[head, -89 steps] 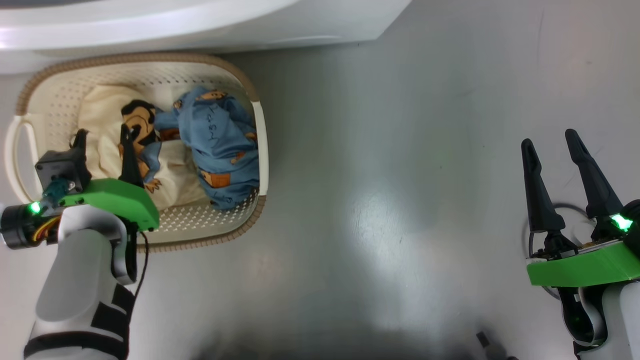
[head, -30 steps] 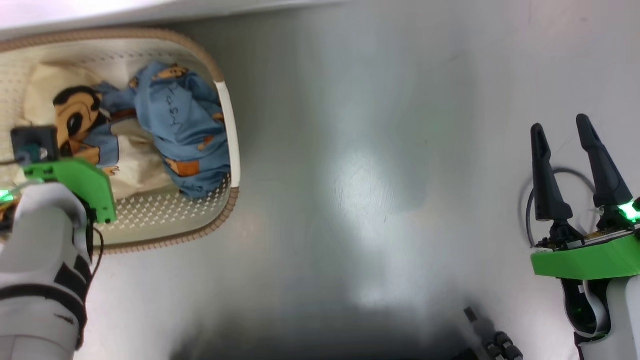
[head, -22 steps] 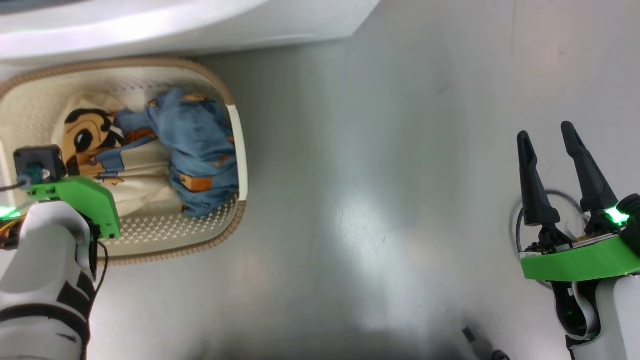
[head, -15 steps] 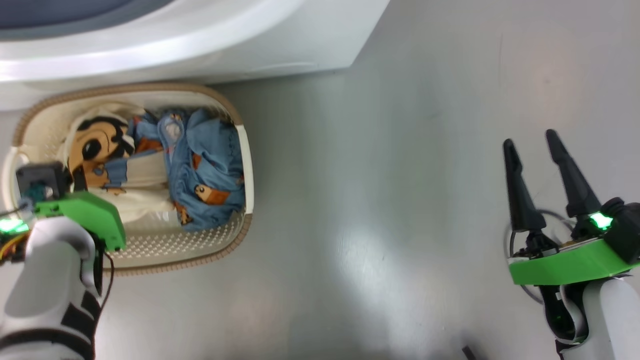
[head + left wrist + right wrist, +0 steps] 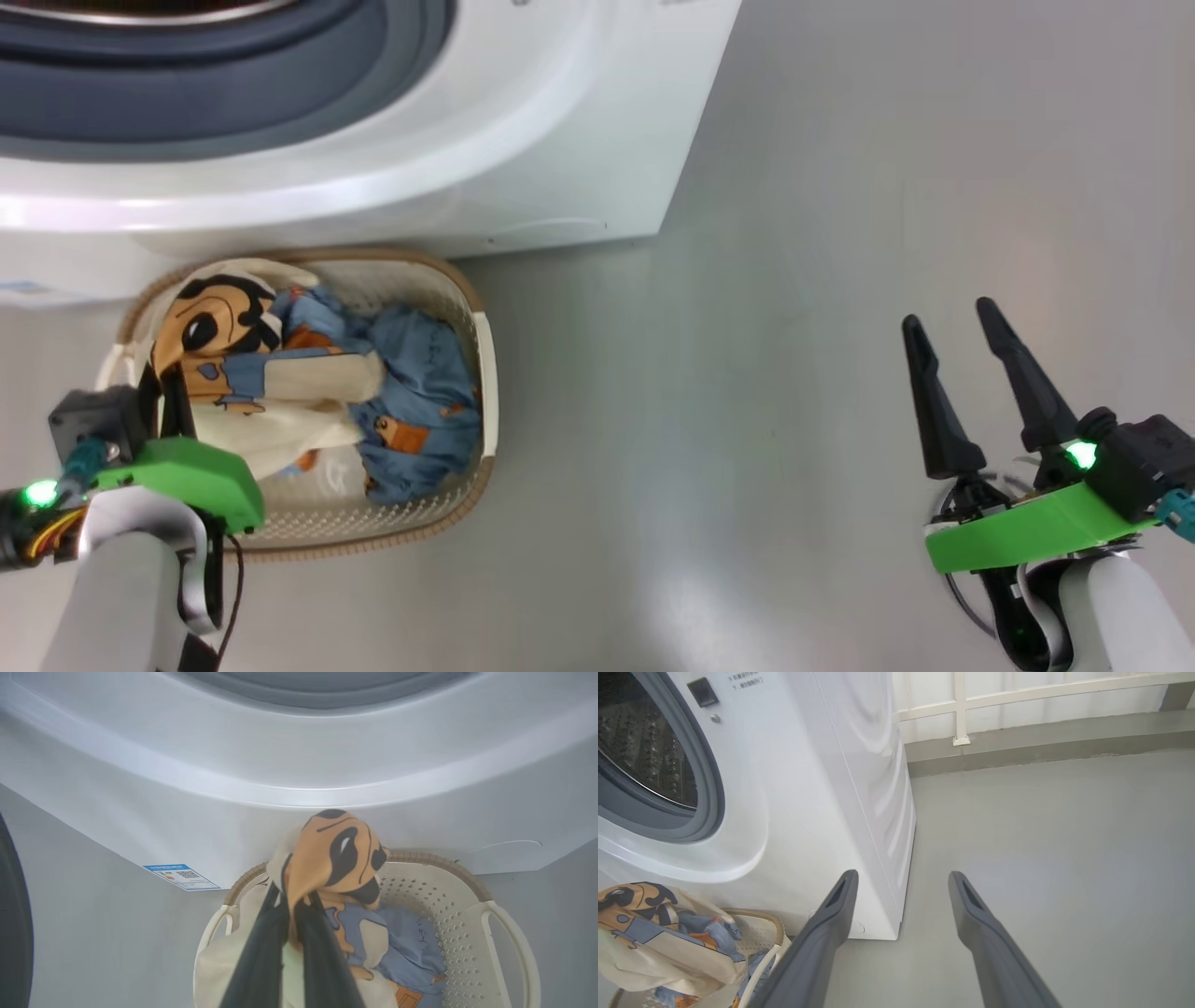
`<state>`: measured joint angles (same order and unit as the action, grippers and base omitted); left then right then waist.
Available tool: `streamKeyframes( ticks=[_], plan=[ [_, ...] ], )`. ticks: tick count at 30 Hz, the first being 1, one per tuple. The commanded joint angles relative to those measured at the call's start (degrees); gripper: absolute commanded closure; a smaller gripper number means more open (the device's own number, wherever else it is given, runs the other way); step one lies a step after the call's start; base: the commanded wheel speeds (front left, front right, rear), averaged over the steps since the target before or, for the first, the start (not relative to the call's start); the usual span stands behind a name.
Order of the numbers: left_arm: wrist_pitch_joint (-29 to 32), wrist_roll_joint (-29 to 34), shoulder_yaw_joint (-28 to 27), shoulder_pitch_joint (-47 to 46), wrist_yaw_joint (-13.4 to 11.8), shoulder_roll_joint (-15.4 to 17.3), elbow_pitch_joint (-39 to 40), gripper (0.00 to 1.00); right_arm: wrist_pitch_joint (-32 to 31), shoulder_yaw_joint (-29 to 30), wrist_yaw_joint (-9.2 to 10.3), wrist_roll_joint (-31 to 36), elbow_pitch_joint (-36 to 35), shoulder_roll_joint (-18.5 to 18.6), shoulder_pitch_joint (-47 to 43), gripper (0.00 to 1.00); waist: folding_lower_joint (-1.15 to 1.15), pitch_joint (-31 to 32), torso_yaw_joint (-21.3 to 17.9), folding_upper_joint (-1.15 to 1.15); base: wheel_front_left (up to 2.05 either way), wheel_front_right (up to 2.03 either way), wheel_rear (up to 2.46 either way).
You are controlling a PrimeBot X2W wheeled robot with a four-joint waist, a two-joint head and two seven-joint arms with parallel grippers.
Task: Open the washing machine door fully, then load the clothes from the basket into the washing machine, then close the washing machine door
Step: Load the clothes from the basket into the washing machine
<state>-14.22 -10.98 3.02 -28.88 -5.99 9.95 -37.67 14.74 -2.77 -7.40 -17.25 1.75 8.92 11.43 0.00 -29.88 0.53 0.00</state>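
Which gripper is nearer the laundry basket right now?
Left. The left gripper is above the basket, shut on the cream garment; the right gripper hangs open over the floor, well to the basket's right.

Grey glossy floor, bare over most of its right side. White washing machine stands on it at upper left. Cream basket sits on it just in front of the machine's base. A grey kerb borders the floor's far edge.
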Motion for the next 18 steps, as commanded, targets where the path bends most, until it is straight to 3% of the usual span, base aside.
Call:
streamKeyframes(
  ticks=[1, 18],
  plan=[
    [-0.77, 0.22, -2.07, 1.50, -0.58, 2.31, 1.82, 1.00, 0.26, -1.29, -0.09, -0.25, -1.02, -0.12, -2.09, 0.00, 0.00, 2.77, 0.24, 0.00, 0.00, 0.00, 0.00],
    [-0.77, 1.19, -5.91, 13.76, -2.37, -0.84, 24.93, 1.00, 0.26, -2.38, -0.09, 0.06, 0.64, -1.42, -5.07, 0.00, 0.00, 13.19, -0.90, 0.00, 0.00, 0.00, 0.00]
  ],
)
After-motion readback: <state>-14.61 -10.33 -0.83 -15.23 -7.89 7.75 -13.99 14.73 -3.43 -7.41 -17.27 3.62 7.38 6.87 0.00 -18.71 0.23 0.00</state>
